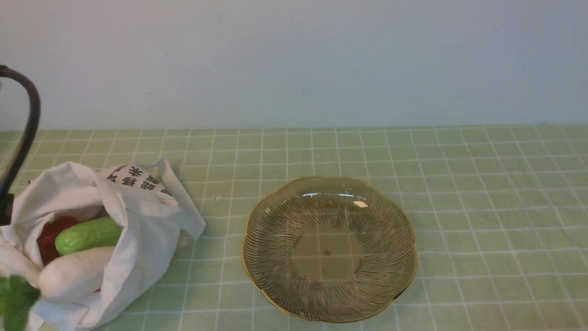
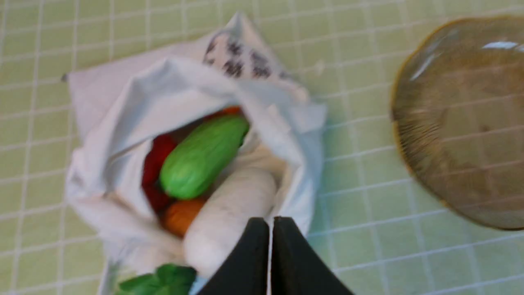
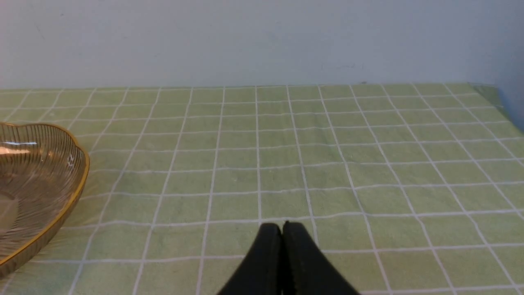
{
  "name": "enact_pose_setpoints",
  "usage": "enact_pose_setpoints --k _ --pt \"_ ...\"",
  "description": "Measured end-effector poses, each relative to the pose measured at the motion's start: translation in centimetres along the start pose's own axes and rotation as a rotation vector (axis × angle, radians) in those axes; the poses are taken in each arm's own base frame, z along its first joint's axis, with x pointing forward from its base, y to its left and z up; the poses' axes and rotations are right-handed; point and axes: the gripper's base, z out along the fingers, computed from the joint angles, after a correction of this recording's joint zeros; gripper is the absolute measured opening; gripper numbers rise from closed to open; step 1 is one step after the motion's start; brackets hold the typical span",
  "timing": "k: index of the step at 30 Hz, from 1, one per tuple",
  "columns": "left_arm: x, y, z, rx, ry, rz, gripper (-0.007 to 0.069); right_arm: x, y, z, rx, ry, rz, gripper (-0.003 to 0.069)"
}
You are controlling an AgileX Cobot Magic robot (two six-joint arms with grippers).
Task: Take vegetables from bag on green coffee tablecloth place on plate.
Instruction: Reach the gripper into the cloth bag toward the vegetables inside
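Hovering above the opened bag (image 1: 138, 257), the left gripper (image 2: 271, 223) angles down toward the cloth, its fingertips drawn together with nothing between them. Beneath and beyond its tips lies the white radish (image 1: 78, 273) — inside the bag, its long axis slanting, the leafy end (image 2: 157, 280) pointing out of the bag's mouth toward the robot's side and the rounded end running away into the bag. Just beside the radish, farther out from the gripper, the green cucumber (image 2: 204, 155) lies slanted much the same way, with a red vegetable (image 2: 157, 172) and an orange-brown one (image 2: 182, 215) partly showing around it. The plate (image 1: 328, 250) rests to the left gripper's right, apart from the bag — the right gripper (image 3: 284, 229), also closed, points out over the green tablecloth (image 3: 262, 172).
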Motion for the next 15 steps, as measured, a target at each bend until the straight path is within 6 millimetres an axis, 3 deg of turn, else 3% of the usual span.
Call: enact_pose_setpoints --k 4,8,11,15 --pt "-0.4 -1.1 -0.4 0.108 -0.067 0.057 -0.0005 0.0 0.0 0.0 0.000 0.000 0.000 -0.0016" --pt "-0.6 -0.8 0.7 0.107 -0.027 0.091 -0.0005 0.0 0.0 0.0 0.000 0.000 0.000 -0.0016" --pt "-0.7 -0.1 2.6 0.069 0.073 0.120 -0.0005 0.0 0.0 0.0 0.000 0.000 0.000 -0.0016" --pt "-0.5 1.4 6.7 -0.003 0.292 0.063 -0.0005 0.0 0.0 0.0 0.000 0.000 0.000 -0.0016"
